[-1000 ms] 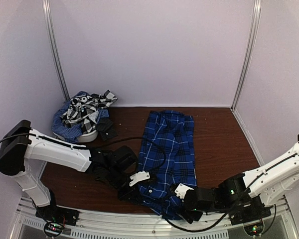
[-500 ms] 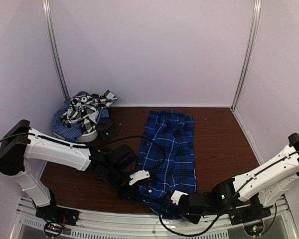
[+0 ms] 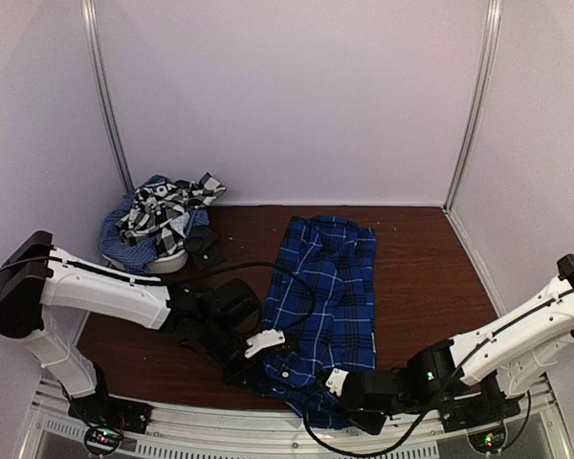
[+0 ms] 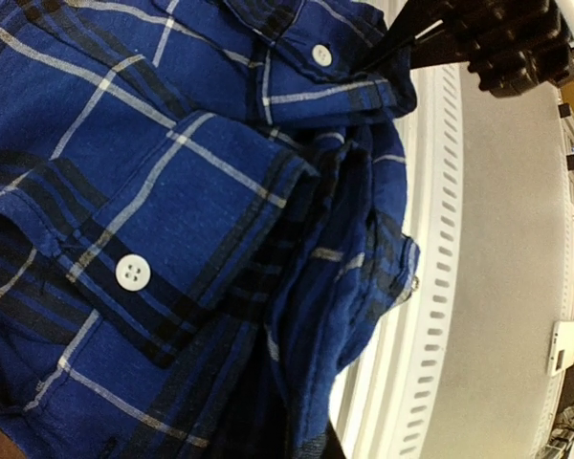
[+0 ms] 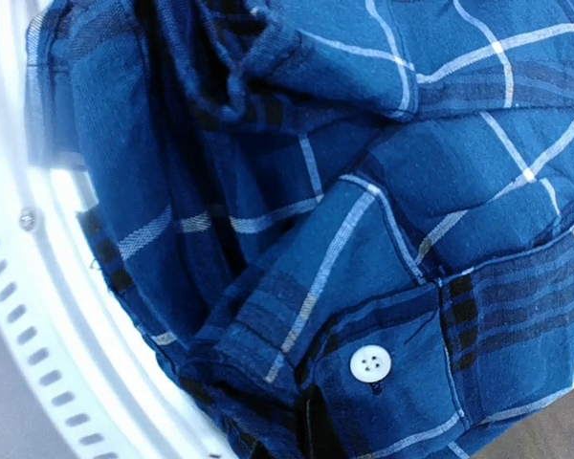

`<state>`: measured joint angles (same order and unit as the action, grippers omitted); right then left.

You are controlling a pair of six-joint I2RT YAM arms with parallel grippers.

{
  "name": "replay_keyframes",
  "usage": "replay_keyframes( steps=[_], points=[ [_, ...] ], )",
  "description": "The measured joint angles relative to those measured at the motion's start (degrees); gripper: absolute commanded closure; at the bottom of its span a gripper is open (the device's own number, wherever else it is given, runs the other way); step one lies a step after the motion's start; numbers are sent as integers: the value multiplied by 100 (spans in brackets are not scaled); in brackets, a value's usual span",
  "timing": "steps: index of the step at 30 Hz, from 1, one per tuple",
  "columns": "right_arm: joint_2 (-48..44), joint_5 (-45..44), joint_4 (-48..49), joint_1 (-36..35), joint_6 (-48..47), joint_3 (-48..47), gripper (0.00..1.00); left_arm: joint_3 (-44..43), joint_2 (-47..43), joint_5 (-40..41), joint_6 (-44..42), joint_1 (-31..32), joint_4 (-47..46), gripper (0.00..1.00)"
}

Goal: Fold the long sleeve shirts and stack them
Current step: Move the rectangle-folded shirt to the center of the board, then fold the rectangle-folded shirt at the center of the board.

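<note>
A royal-blue plaid long sleeve shirt [image 3: 330, 277] lies lengthwise on the brown table, its near end bunched at the front edge. My left gripper [image 3: 273, 363] is shut on the shirt's near left edge. My right gripper [image 3: 323, 392] is shut on the near hem from the right. In the left wrist view the blue plaid cloth [image 4: 172, 210] with a white button fills most of the frame. The right wrist view is also mostly filled with folds of the shirt [image 5: 364, 239], gathered at the jaws. More long sleeve shirts [image 3: 158, 215], black-and-white plaid over pale-blue check, are heaped at the back left.
The heap sits in a white basket [image 3: 167, 262] near the left wall. A dark object [image 3: 204, 247] lies beside it. A white slotted rail [image 4: 430, 287] runs along the table's front edge under the shirt's hem. Purple walls close the back and sides.
My right gripper has slid slightly left along the shirt's near hem. The left gripper has stayed shut on the cloth.
</note>
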<state>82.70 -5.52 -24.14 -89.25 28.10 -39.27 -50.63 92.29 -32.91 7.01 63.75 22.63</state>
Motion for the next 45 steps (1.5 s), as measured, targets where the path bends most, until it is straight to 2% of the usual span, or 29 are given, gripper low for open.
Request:
replay_keyframes(
  steps=[7,12,17,21,24,29,33,38,45],
  points=[
    [-621,1349,33,-52,293,0,100,358,-542,-304,422,402,170,100],
    [-1067,1985,-37,273,328,-90,100,284,-750,-734,501,199,229,100],
    [-1274,2717,-188,1443,177,-205,100,-282,-514,-1423,315,-614,289,100],
    [-1294,3421,-358,2531,-13,-378,100,-817,9,-2090,76,-1449,308,100],
    [-1283,3862,-433,3226,-175,-507,99,-1381,595,-2479,-205,-1818,549,100],
    [-907,4354,-612,4275,-444,-669,88,-2618,1860,-2957,-772,-2109,1067,100],
    [-442,4603,-632,4918,-629,-765,69,-3123,2557,-3082,-1019,-2341,1412,100],
    [-195,4826,-420,5635,-699,-791,47,-3362,2889,-3119,-1084,-2702,1665,100],
    [-28,5101,264,6087,-468,-649,37,-3727,3289,-3121,-824,-3023,1574,100]
  ],
)
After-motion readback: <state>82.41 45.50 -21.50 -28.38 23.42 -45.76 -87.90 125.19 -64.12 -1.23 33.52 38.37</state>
